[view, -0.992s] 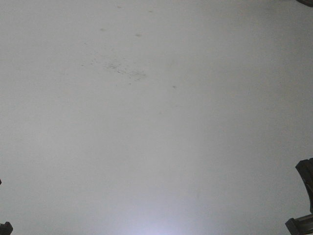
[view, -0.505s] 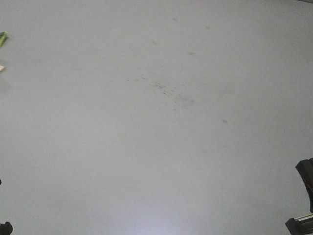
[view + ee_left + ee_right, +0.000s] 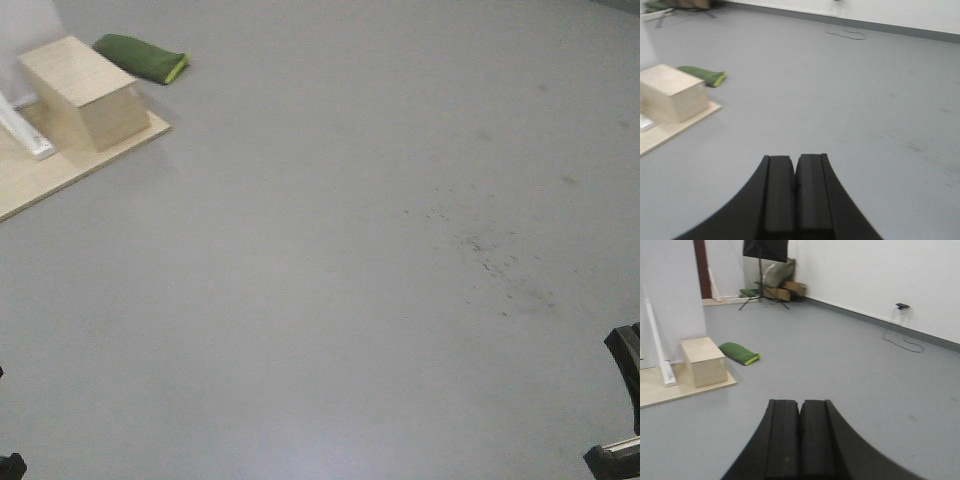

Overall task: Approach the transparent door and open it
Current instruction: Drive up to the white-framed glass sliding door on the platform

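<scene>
The transparent door, with its curved grey handle, is out of view in all frames. My left gripper (image 3: pixel 795 159) is shut and empty, held above bare grey floor. My right gripper (image 3: pixel 800 402) is also shut and empty above the floor. Only dark bits of the arms show at the bottom corners of the front view, the right one (image 3: pixel 622 400) larger than the left one (image 3: pixel 10 466). A white upright bar (image 3: pixel 657 340) stands on a wooden platform at the left, beside a pale wall panel (image 3: pixel 672 285).
A light wooden box (image 3: pixel 85 90) sits on a wooden platform (image 3: pixel 40 170) at top left, with a green bag (image 3: pixel 140 57) behind it. A tripod with a black panel (image 3: pixel 765 270) and bags stand at the far wall. A cable (image 3: pixel 902 342) lies by the right wall.
The front view has swung left. The speckled floor marks slid right and down, and the wooden box, platform and green bag came into view at top left.
</scene>
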Tool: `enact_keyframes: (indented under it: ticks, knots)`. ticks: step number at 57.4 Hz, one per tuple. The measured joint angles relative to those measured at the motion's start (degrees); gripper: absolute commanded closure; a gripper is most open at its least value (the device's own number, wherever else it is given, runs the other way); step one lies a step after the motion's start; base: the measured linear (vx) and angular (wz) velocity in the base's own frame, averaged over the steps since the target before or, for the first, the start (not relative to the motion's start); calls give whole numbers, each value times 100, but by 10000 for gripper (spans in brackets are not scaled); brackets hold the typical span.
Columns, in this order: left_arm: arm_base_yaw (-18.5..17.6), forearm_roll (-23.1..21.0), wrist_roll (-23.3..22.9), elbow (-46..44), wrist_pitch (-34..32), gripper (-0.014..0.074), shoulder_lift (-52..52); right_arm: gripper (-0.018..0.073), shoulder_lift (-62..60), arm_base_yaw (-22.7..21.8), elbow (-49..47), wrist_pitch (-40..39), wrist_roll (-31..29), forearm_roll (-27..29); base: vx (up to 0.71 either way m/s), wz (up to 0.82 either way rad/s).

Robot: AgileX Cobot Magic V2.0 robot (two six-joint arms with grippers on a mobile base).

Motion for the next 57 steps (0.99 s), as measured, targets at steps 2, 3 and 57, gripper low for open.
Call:
enact_keyframes:
  ticks: [2,3,57]
  knots:
    - [0,0,0,0,0,594,0,562,0,0,0,0,0,0,48,88]
    - [0,0,0,0,0,594,0,562,0,0,0,0,0,0,48,89]
    - [0,0,0,0,0,594,0,562,0,0,0,0,0,0,46,76]
